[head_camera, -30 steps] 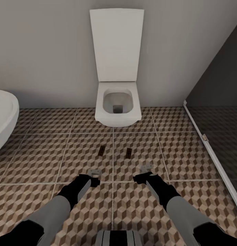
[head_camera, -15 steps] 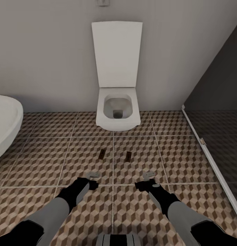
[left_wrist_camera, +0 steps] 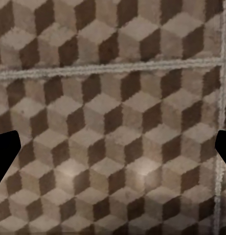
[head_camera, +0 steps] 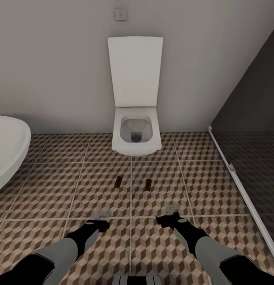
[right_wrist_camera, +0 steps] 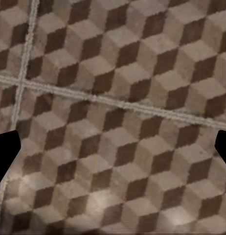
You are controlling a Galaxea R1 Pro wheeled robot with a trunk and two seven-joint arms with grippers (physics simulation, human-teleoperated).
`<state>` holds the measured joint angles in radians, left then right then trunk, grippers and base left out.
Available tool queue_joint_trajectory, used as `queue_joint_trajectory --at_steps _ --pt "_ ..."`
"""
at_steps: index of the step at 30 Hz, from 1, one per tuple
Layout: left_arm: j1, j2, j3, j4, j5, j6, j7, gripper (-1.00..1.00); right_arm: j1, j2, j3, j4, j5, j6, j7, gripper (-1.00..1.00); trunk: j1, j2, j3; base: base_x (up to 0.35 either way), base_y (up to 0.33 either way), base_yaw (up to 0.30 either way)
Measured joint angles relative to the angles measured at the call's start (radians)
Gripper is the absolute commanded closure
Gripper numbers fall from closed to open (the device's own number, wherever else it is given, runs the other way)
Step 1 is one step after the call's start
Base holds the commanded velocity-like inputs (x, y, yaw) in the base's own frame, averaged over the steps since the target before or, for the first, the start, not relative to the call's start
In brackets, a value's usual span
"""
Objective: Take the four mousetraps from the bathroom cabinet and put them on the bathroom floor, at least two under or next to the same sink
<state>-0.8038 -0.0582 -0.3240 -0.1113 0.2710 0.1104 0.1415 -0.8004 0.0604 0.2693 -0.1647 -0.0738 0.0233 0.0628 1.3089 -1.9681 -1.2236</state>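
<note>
— Where the grey wall meets the floor [head_camera: 46, 186], what's listed?
— Cube-patterned tiles; white toilet [head_camera: 135, 136], lid up; dark shower screen [head_camera: 251, 130]. Two mousetraps [head_camera: 118, 181] [head_camera: 148, 183] flat on the tiles before the toilet, apart.
— Grippers?
— Left gripper [head_camera: 103, 214], right gripper [head_camera: 172, 208]: both spread wide, empty, above bare tile.

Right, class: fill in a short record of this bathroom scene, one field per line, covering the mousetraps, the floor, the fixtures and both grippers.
mousetraps in view: two, left one, right one, lying flat on the bathroom floor
their place: apart, in front of the toilet
other fixtures: white basin at the left edge; dark glass screen on the right
left gripper: open, holding nothing
right gripper: open, holding nothing
</note>
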Motion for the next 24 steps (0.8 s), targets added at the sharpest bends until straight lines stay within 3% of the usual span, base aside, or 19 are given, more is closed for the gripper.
queue_joint_trajectory --at_steps 4,6,10,24 --pt "0.0 0.001 0.0 0.076 0.0 -0.076 -0.027 -1.0 0.001 0.0 0.0 0.063 0.0 -0.074 0.0 -1.0 -0.015 0.028 0.017 0.0 0.0 0.0" --pt "0.001 0.001 0.0 0.124 0.0 -0.121 -0.034 -1.0 0.001 -0.001 0.001 0.111 0.0 -0.166 0.0 -1.0 -0.023 0.042 0.026 0.0 0.0 0.0" --pt "0.002 0.0 0.0 0.164 0.0 -0.149 -0.038 -1.0 0.019 -0.001 0.001 0.137 0.0 -0.25 -0.003 -1.0 -0.038 0.07 0.043 0.0 0.0 0.0" --pt "0.04 0.003 0.0 0.18 0.001 -0.17 -0.039 -1.0 0.082 -0.022 0.001 0.146 0.0 -0.292 -0.001 -1.0 -0.092 0.168 0.102 0.0 0.0 0.0"
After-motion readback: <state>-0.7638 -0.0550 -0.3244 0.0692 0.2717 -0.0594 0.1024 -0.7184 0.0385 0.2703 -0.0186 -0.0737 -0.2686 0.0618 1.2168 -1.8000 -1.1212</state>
